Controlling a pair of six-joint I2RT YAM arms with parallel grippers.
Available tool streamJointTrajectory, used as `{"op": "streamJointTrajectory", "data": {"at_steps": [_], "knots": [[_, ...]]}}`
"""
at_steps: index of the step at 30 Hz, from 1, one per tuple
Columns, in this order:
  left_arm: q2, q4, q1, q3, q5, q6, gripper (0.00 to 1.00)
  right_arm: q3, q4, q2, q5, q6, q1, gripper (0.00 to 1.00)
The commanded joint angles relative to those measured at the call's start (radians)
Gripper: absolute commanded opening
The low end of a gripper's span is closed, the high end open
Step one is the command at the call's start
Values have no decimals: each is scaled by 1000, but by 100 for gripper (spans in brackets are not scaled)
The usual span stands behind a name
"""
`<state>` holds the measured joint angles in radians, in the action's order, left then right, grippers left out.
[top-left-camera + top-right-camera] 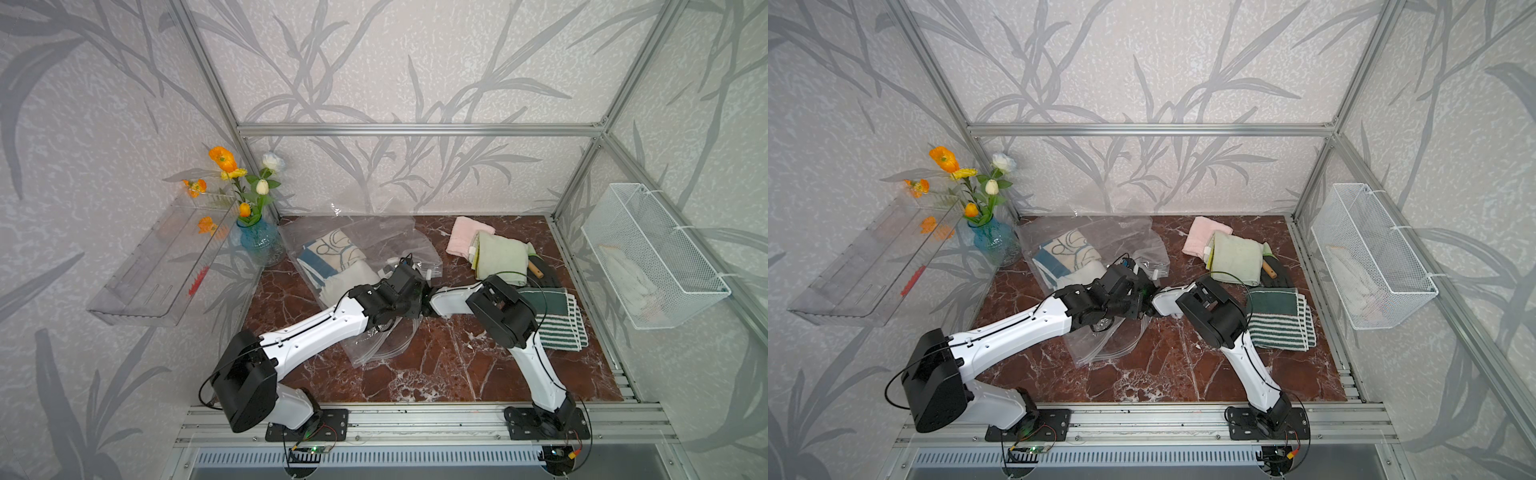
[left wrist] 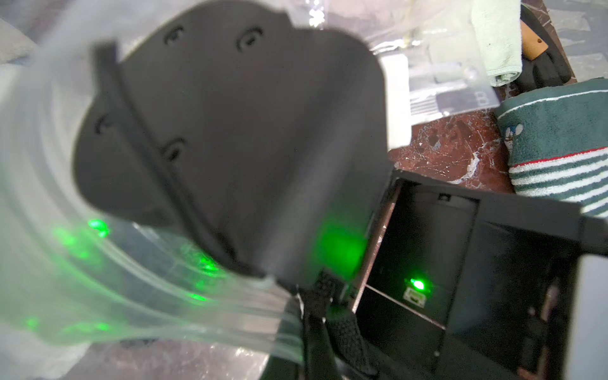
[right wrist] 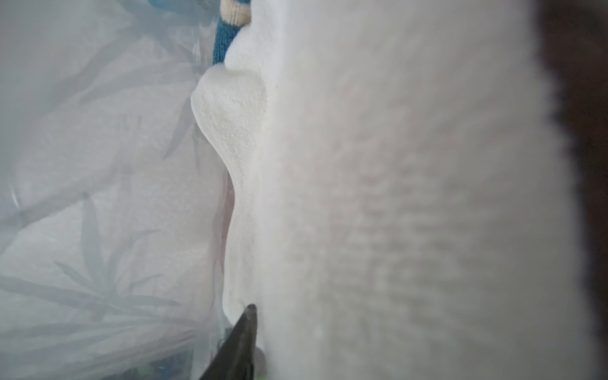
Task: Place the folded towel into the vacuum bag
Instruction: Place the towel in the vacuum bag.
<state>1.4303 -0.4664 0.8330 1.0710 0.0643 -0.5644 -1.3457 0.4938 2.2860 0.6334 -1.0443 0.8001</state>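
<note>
At the far left a blue vase (image 1: 259, 245) of flowers stands on the table (image 1: 436, 365), just beside the vacuum bag (image 1: 374, 237). The bag lies flat, with its open end toward the robot. Inside it are a towel with drawings (image 1: 332, 249) and a white folded towel (image 1: 349, 278), touching each other. The white one looks like the towel for this job, and it is well inside the bag.

The left gripper (image 2: 320, 296) is pinched tight on the bag's zip edge and holds the mouth up. The right gripper (image 3: 253, 332) reaches into the bag, right against the white towel. Only one dark finger (image 3: 243, 335) shows there. The fingers are apart, but it is not clear if they have let go of the towel.

To the right lie a pink towel (image 1: 465, 235), a light green towel (image 1: 498, 255) and a striped green towel (image 1: 557, 320). A white wire basket (image 1: 656, 257) hangs on the wall.

What could go wrong? If the right finger catches the fluffy cloth on the way out, the towel could slide back out with it. If the left pinch slips, the mouth could drop onto the right arm. The two arms are very close and could bump. A hard pull could push the bag into the vase.
</note>
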Motion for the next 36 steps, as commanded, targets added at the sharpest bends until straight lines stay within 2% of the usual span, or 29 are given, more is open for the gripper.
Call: {"op": "streamJointTrajectory", "data": {"at_steps": [1, 5, 12, 16, 19, 23, 28, 29, 31, 34, 36], "knots": [[-53, 46, 24, -30, -116, -11, 4, 108, -3, -107, 26, 11, -3, 67], [-50, 66, 8, -34, -127, -6, 4, 336, -7, -266, -4, 28, -12, 76], [-30, 69, -3, -9, -125, 6, 4, 574, 54, -414, -62, -2, -17, 77], [-59, 56, -23, -13, -94, 4, 4, 651, -16, -525, -120, 44, -19, 73], [-83, 67, -43, -33, -83, -2, 4, 693, -86, -637, -161, 100, -19, 65], [-81, 68, -52, -32, -106, 10, 7, 738, -302, -816, -268, 148, -43, 61], [-40, 101, -37, -37, -247, -1, 16, 761, -597, -1132, -370, 238, -133, 60], [-30, 112, -26, -42, -272, -6, 21, 744, -658, -1196, -410, 269, -144, 60], [-15, 126, 0, -44, -362, -12, 37, 697, -779, -1279, -427, 328, -204, 61], [-51, 215, 15, -70, -536, -58, 57, 590, -901, -1278, -353, 399, -333, 61], [-102, 243, 2, -94, -540, -84, 62, 495, -953, -1196, -319, 495, -363, 62]]}}
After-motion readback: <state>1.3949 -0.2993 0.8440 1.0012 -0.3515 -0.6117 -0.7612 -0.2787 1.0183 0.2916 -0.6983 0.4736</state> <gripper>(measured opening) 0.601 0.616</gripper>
